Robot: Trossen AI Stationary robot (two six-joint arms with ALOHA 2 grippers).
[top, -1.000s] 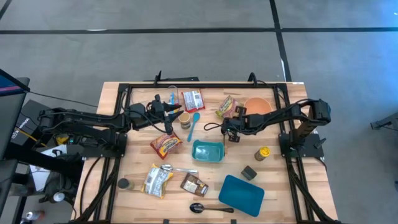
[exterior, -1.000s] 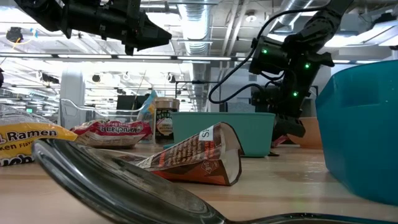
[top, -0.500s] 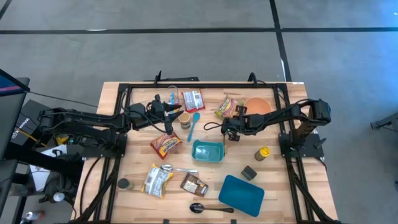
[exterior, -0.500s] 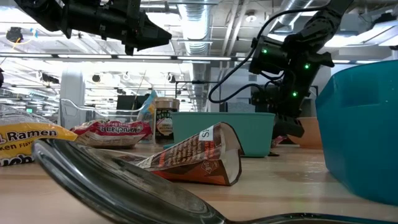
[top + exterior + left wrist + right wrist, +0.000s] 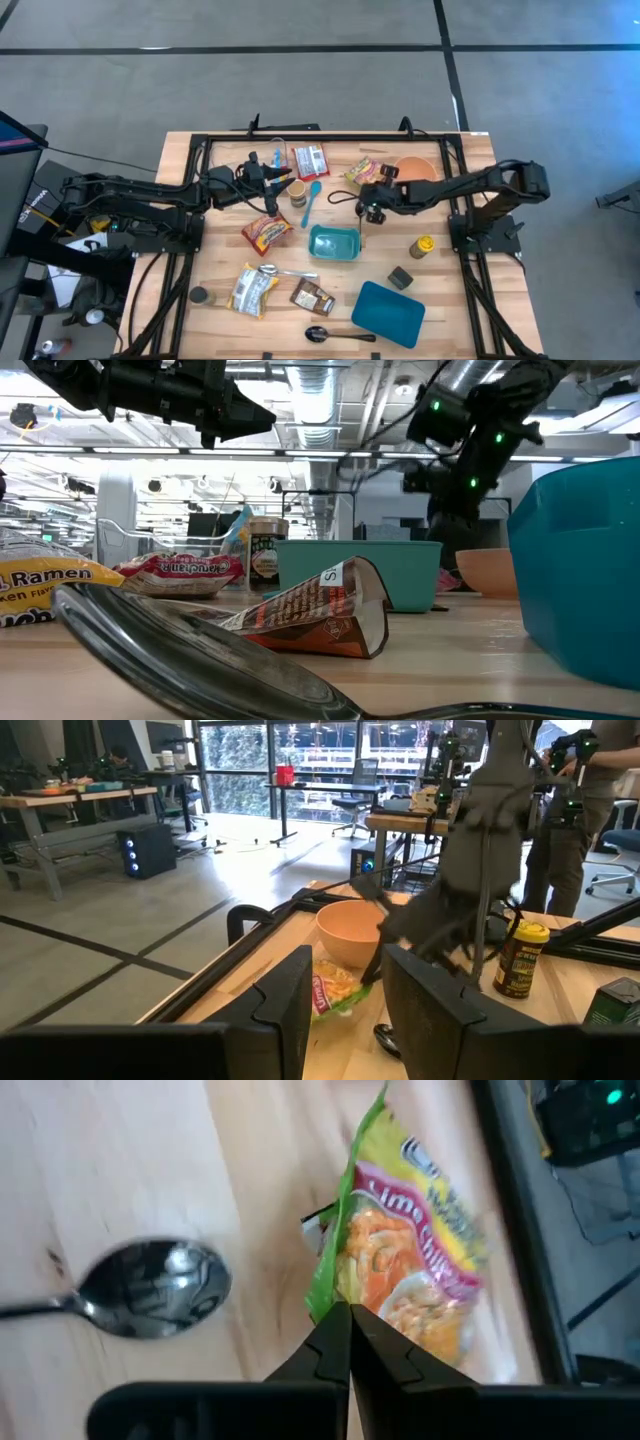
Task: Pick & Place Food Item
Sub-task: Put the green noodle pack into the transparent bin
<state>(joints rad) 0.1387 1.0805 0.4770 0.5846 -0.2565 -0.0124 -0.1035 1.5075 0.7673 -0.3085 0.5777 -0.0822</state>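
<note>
**Right tool shut on nothing near the lime noodle packet, rear of bench**

The lime noodle packet (image 5: 405, 1265) lies on the wood near the back rail, just beside the orange bowl (image 5: 414, 171). The right tool (image 5: 343, 1320) has its 2 fingers pressed together in the air near the packet's green edge – a thin flap is the only part a narrow pinch can take, which likely explains the low, edge-on approach. A metal spoon (image 5: 150, 1290) lies just beside the packet, apart from it.

The teal tub (image 5: 334, 243) sits near, toward the bench middle – judged the likely drop point, though the task names none.

Left tool (image 5: 273, 183) waits over the small jar (image 5: 298, 192) at the bench's (image 5: 455, 310) left rear, fingers part-way apart, holding nothing I can see.
</note>
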